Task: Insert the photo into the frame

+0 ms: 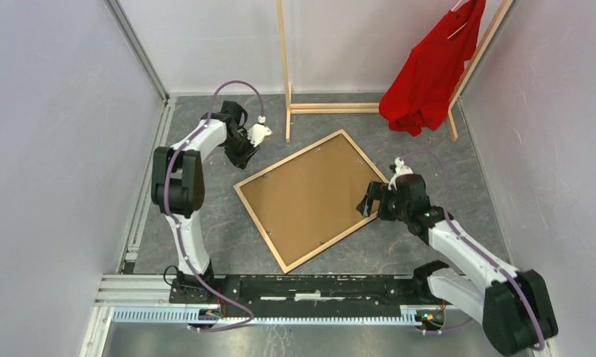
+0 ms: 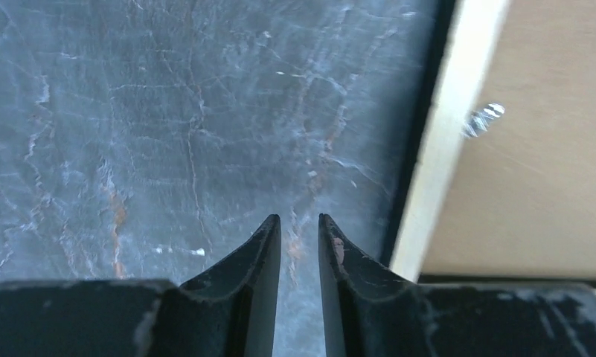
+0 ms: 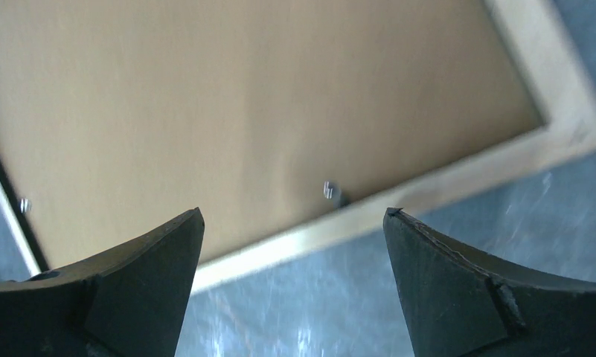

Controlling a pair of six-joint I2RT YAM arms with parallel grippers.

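Two claws in view, neither holding anything. Your left claw [image 1: 242,159] sits left of centre in the top view, over bare desk [image 1: 228,239] just beside the frame's upper-left rail; in its wrist view the fingers [image 2: 268,238] stand a slim gap apart with only desk between them. Your right claw [image 1: 370,201] is right of centre at the frame's right corner, spread wide, and its wrist view shows the wood rail running across between the tips. The frame [image 1: 260,228] lies flat mid-picture, turned cornerwise, light wood back up, brown backing board [image 1: 313,195] seated inside it, small metal tabs [image 2: 484,119] along the rail. Top of the picture: a wooden clothes rack [image 1: 287,74] with a red shirt [image 1: 428,74].
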